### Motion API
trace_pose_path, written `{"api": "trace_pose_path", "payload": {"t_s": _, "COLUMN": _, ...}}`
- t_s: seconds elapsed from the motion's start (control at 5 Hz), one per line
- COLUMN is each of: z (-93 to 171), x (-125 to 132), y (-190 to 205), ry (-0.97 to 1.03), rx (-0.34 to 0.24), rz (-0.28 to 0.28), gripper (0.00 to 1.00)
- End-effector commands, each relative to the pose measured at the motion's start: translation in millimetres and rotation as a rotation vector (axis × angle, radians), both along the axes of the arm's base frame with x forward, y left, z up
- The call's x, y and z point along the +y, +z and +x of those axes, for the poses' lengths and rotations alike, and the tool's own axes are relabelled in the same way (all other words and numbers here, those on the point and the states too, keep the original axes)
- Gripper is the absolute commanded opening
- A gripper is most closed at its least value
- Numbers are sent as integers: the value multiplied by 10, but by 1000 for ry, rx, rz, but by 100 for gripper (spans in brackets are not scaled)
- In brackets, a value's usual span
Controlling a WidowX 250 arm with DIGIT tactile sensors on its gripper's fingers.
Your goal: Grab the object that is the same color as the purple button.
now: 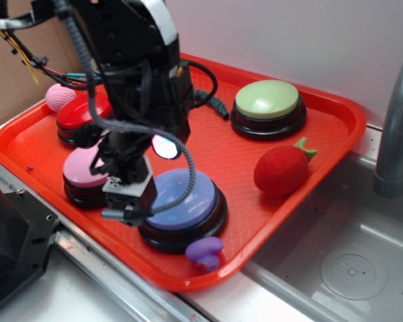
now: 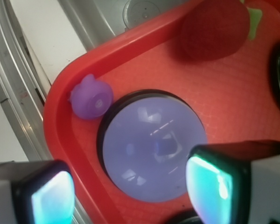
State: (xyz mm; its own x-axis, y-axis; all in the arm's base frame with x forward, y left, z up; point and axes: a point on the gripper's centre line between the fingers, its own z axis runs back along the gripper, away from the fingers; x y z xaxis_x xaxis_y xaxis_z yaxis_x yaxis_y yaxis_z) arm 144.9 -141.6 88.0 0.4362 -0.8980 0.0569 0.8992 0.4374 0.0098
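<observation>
Purple is what I am after, and the small purple toy looks rubbery: I judge it light, soft enough to give under a pinch, and a little slick and prone to roll on its rounded cap. The stubby stem or the narrow waist under the cap seems the best place to take hold, with my pads closing across it rather than on the dome of the cap, which might squirt out.

My tool is spread, holding nothing; its two pads show at the bottom of the wrist view with a wide gap between them. Directly under that gap sits the purple button, so I hover over the button, not the toy.

Beyond the button, touching or almost touching its black base, the toy lies on its side in the rounded corner of the red tray, close against the raised lip. In the exterior view it is at the tray's front edge, just past the button from my tool. That lip leaves little room for a pad on the outer side.

Farther off lies a red plush strawberry.
</observation>
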Motion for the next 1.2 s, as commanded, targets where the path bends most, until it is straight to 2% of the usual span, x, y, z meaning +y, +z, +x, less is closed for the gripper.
{"api": "trace_pose_path", "payload": {"t_s": 0.0, "z": -127, "x": 70, "y": -97, "ry": -167, "rx": -52, "rz": -87, "gripper": 100}}
{"api": "trace_pose_path", "payload": {"t_s": 0.2, "z": -267, "x": -22, "y": -158, "ry": -303, "rx": -33, "rz": -94, "gripper": 100}}
{"api": "trace_pose_path", "payload": {"t_s": 0.4, "z": -252, "x": -114, "y": -263, "ry": -422, "rx": -37, "rz": -95, "gripper": 100}}
{"api": "trace_pose_path", "payload": {"t_s": 0.6, "z": -116, "x": -273, "y": -399, "ry": -504, "rx": -26, "rz": -123, "gripper": 100}}
{"api": "trace_pose_path", "payload": {"t_s": 0.8, "z": -62, "x": -384, "y": -535, "ry": -528, "rx": -38, "rz": -99, "gripper": 100}}
{"api": "trace_pose_path", "payload": {"t_s": 1.0, "z": -27, "x": -467, "y": -626, "ry": -559, "rx": -57, "rz": -121, "gripper": 100}}
